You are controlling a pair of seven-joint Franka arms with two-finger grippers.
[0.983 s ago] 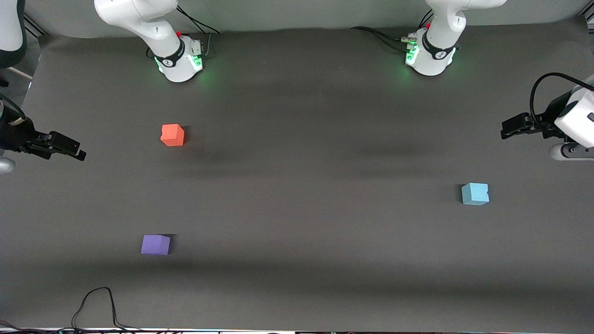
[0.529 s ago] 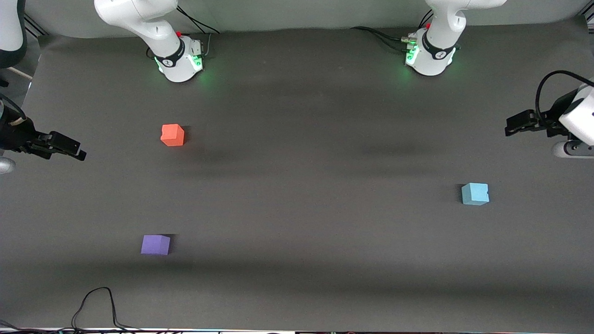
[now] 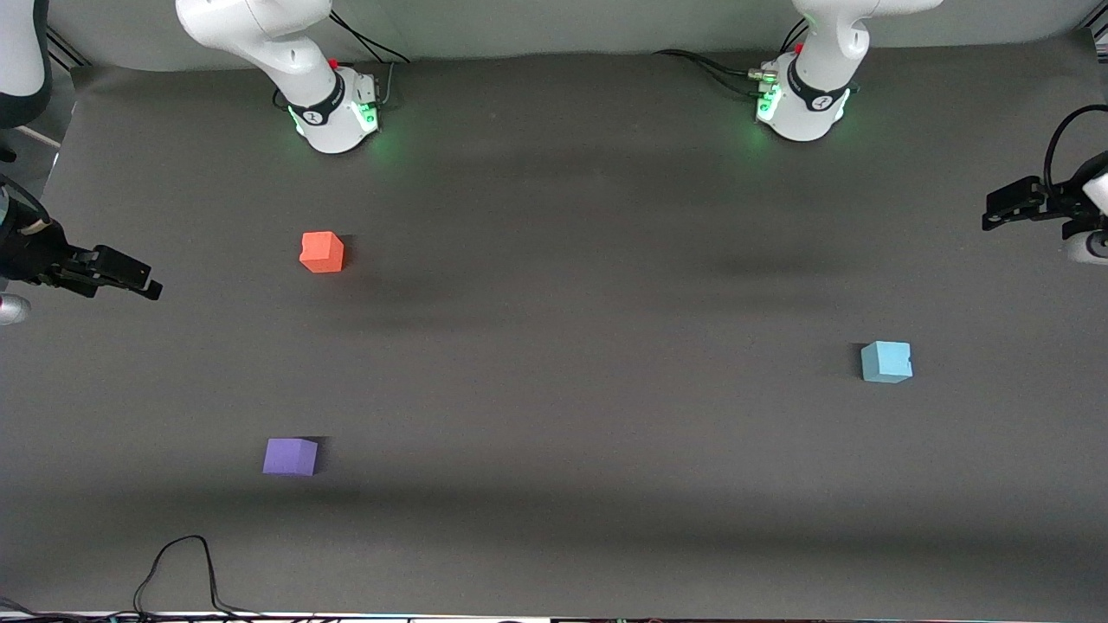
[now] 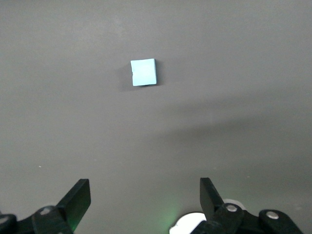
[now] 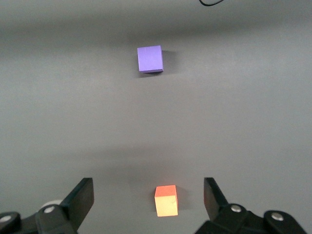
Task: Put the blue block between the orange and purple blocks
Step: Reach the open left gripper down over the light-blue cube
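The blue block [image 3: 885, 362] lies alone toward the left arm's end of the table and also shows in the left wrist view [image 4: 144, 72]. The orange block [image 3: 322, 252] and the purple block [image 3: 290, 456] lie toward the right arm's end, the purple one nearer to the front camera. Both show in the right wrist view, orange [image 5: 166, 200] and purple [image 5: 150, 59]. My left gripper [image 4: 145, 187] is open and empty, high up at the table's left-arm end [image 3: 1013, 206], away from the blue block. My right gripper [image 5: 146, 187] is open and empty and waits at the right-arm end [image 3: 112, 275].
The dark grey mat [image 3: 563, 363] covers the table. The bases of two other arms stand along the edge farthest from the front camera. A black cable [image 3: 186, 562] loops onto the mat at the nearest edge.
My left gripper has drawn away toward the left arm's end of the table, farther from the blue block. The right arm and the three blocks have not moved.
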